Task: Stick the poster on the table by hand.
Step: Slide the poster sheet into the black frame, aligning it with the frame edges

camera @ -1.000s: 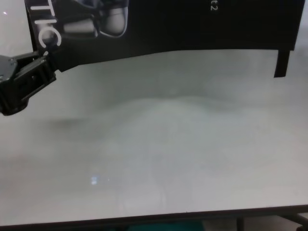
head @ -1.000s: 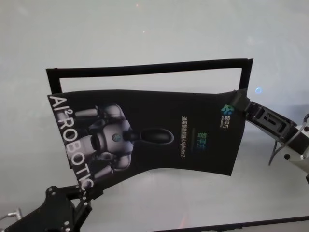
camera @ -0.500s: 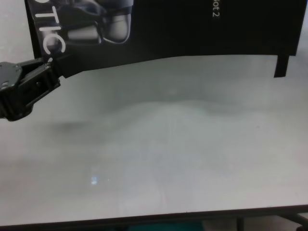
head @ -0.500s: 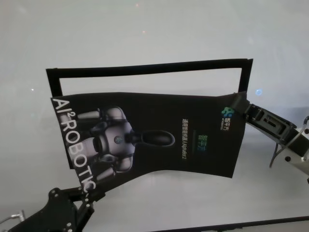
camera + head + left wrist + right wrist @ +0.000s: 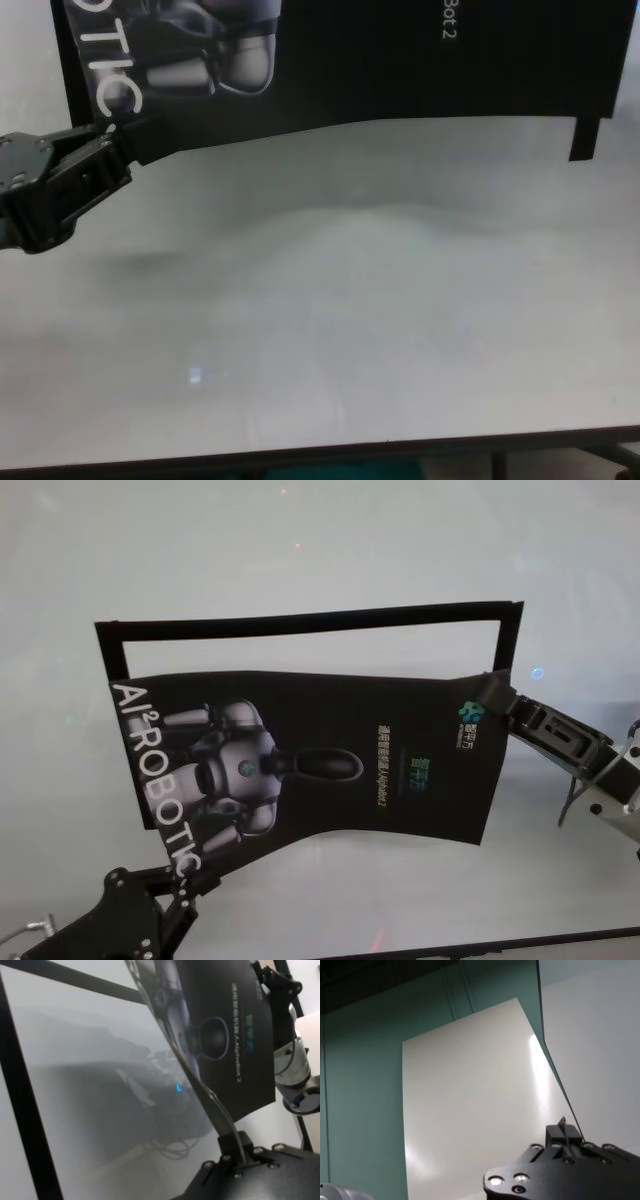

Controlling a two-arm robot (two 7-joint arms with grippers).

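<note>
Two claws hold one poster stretched above the bench

The left claw [image 5: 185, 880] reaches up from the near left and is clamped on the poster's [image 5: 330, 755] near-left corner by the letters "ROBOTIC"; the right claw [image 5: 497, 693] comes in from the right, pinching the far-right corner. The single poster sags between them, lifted over the bench [image 5: 330, 320] and overlapping one black tape frame [image 5: 300, 622] stuck on the surface. One poster, two claws, one frame.
</note>
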